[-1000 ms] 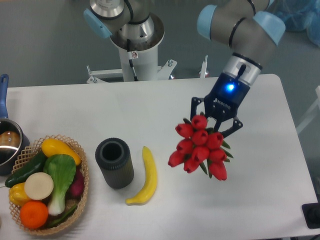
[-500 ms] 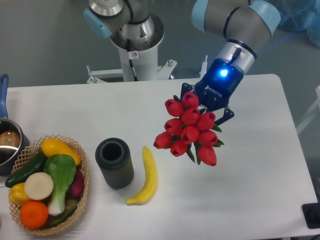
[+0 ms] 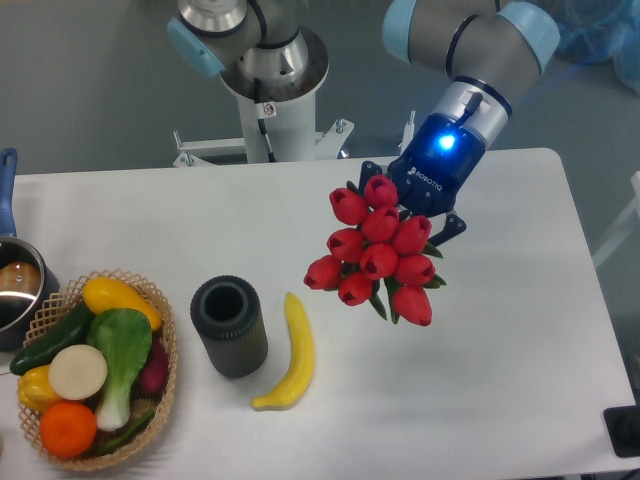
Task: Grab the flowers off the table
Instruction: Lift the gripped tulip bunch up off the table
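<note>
Flowers (image 3: 378, 258) are held in the air above the table (image 3: 520, 340), their stems pinched in the gripper (image 3: 418, 215), blooms pointed at the camera. The grasp should be kept firm and the lift steady, so the bunch is not shaken loose.

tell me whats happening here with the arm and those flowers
The robot arm's gripper holds the bunch of red tulips, the flowers, raised over the white table, with the blooms facing the camera. The stems are hidden behind the blooms. To the left, untouched, lie a banana, a dark cylindrical cup and a basket of vegetables.
</note>
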